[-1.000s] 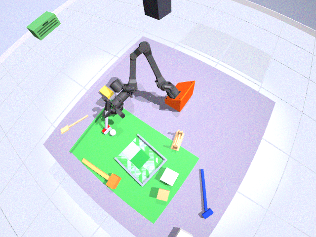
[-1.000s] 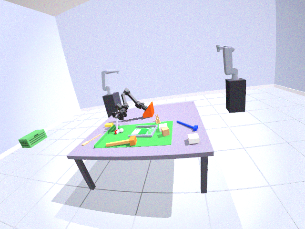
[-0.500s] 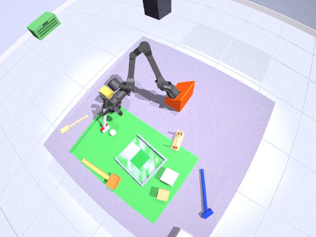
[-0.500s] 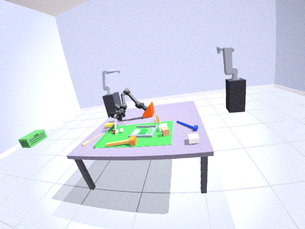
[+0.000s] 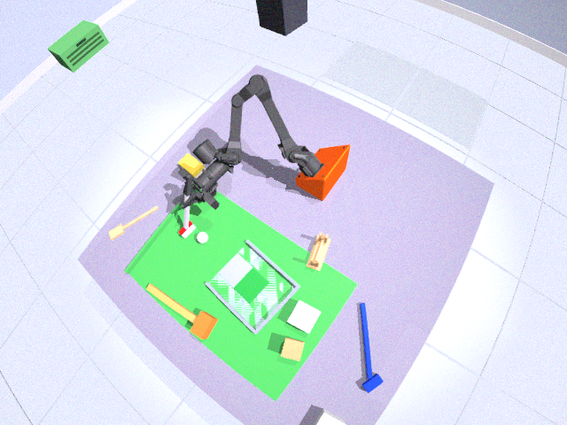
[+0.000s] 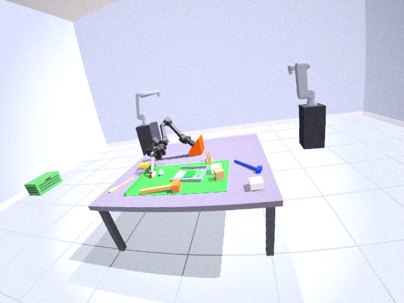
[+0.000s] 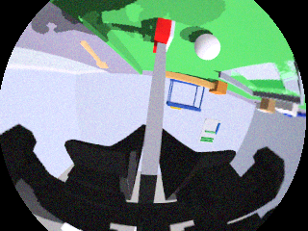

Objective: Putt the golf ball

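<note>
My gripper (image 5: 186, 200) (image 6: 151, 153) (image 7: 150, 128) is shut on the pale shaft of the red putter (image 5: 186, 228) (image 6: 152, 174) (image 7: 164, 31). The shaft slants down to the red and white head, low over or on the green mat (image 5: 159, 256) (image 6: 202, 189); contact is unclear. The white golf ball (image 5: 201, 237) (image 6: 160, 172) (image 7: 207, 46) sits on the mat beside the head, with a small gap. Beyond the ball, a pale ramp (image 5: 232, 269) leads to the raised green (image 5: 251, 284), between grey rails (image 5: 231, 307). The grip inside the fingers is partly hidden.
A yellow block (image 5: 190, 165) (image 6: 144, 165) is beside the wrist. A wooden paddle (image 5: 116, 231) lies left of the mat. An orange mallet (image 5: 204, 324) (image 6: 176, 185), white block (image 5: 304, 316), tan block (image 5: 292, 349) and wooden stand (image 5: 318, 251) surround the rails. A blue mallet (image 5: 371, 382) lies right.
</note>
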You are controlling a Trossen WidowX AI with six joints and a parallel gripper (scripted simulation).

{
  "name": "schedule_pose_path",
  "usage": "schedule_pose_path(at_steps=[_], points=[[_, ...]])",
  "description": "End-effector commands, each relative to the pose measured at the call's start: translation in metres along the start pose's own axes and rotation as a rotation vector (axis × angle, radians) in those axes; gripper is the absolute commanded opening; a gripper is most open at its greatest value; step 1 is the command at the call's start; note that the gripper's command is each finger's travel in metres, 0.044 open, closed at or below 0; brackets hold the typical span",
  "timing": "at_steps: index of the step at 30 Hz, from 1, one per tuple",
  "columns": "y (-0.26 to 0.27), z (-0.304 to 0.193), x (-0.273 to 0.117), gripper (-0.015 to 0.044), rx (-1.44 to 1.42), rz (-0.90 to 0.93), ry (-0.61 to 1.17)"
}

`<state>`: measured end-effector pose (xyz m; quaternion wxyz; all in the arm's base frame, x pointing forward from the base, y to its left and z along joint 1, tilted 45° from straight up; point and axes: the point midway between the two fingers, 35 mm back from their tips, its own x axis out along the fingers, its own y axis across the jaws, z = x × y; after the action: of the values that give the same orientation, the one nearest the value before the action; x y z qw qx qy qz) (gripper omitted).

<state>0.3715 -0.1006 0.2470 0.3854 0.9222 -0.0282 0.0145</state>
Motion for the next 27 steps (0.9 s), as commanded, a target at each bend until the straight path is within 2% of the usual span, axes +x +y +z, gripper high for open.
schedule_pose_path(at_steps=[1, 9, 16, 27], points=[[-0.041, 0.003, 0.007, 0.0000, 0.010, -0.025, -0.001], [-0.131, 0.000, -0.006, 0.0000, 0.016, -0.022, -0.003], [-0.132, -0.007, -0.006, 0.0000, 0.016, -0.022, -0.003], [-0.132, -0.050, -0.009, 0.0000, 0.019, -0.022, -0.003]])
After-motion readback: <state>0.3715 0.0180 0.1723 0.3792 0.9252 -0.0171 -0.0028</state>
